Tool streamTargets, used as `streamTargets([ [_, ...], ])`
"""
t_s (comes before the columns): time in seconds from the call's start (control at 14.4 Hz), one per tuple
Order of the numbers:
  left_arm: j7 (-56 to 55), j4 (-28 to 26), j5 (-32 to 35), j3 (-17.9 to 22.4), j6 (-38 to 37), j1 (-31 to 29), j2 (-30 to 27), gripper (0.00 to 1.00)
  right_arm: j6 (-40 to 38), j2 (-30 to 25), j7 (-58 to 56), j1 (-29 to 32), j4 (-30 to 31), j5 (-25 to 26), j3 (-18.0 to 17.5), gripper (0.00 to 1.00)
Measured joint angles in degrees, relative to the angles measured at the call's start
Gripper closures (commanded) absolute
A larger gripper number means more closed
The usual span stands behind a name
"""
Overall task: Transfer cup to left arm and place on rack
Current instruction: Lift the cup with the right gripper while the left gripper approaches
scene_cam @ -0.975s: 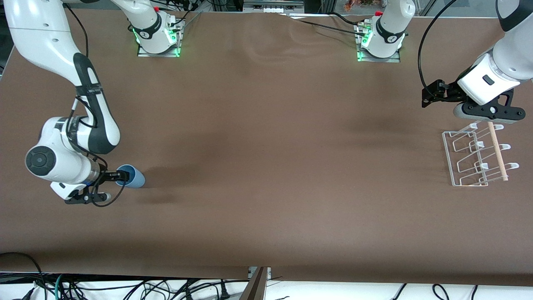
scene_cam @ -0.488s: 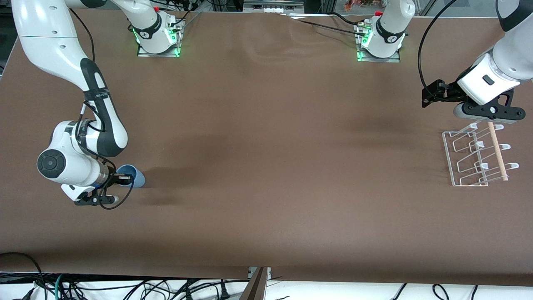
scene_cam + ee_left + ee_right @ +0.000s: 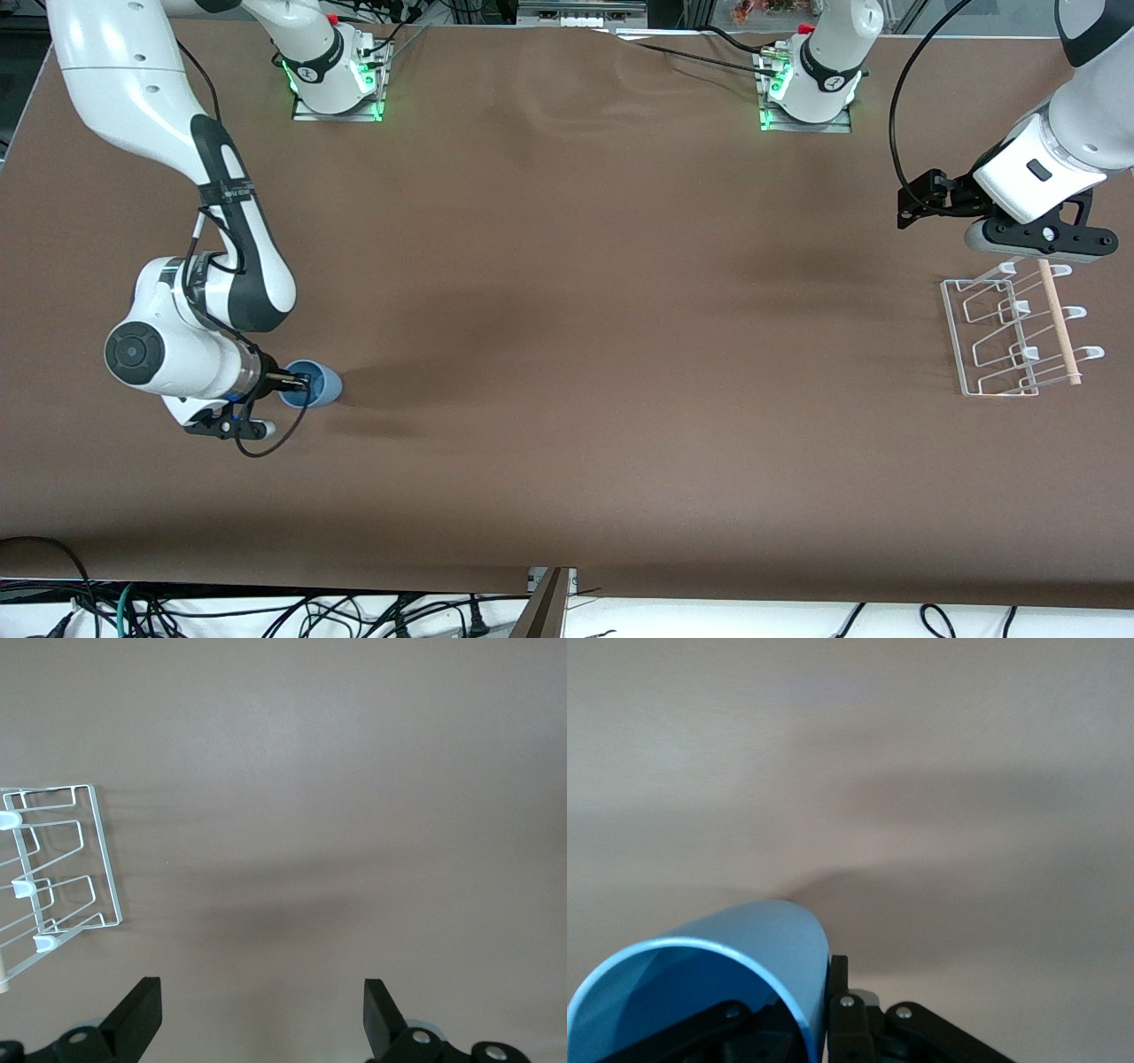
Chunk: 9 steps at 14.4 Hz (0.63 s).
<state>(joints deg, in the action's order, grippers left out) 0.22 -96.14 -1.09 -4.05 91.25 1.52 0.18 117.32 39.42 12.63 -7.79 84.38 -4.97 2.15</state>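
Item: small light-blue plastic tumbler cup, toward the right arm's end of the brown table, its wall clamped between the right gripper fingers, one inside the rim. Handling: carry it level, body exposed for the waiting left gripper, jaws apart over bare table beside the white wire rack. Obscured: cup's base contact; whether it is lifted cannot be told.

Between the cup at the right arm's end and the rack at the left arm's end, we see only bare table.
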Motion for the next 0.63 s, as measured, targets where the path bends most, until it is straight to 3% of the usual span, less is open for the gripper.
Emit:
streamTargets([
  [0.28,0.0,0.0,0.0,0.0,0.0,0.0,0.0,0.0,-9.52,-0.56,18.1,-3.61,-10.24,-9.74,-4.19,1.0],
  [0.42,0.0,0.0,-1.17,-0.05,-0.16,0.02,0.04,0.0,-9.81,-0.75,27.15,-4.59,-12.3,-13.52,-8.14,1.0],
  [0.63,0.14,-0.04,-9.79,-0.17,-1.1,0.08,1.14,0.0,-6.3,-0.67,42.89,-5.66,-14.47,-17.16,-14.81,1.0],
])
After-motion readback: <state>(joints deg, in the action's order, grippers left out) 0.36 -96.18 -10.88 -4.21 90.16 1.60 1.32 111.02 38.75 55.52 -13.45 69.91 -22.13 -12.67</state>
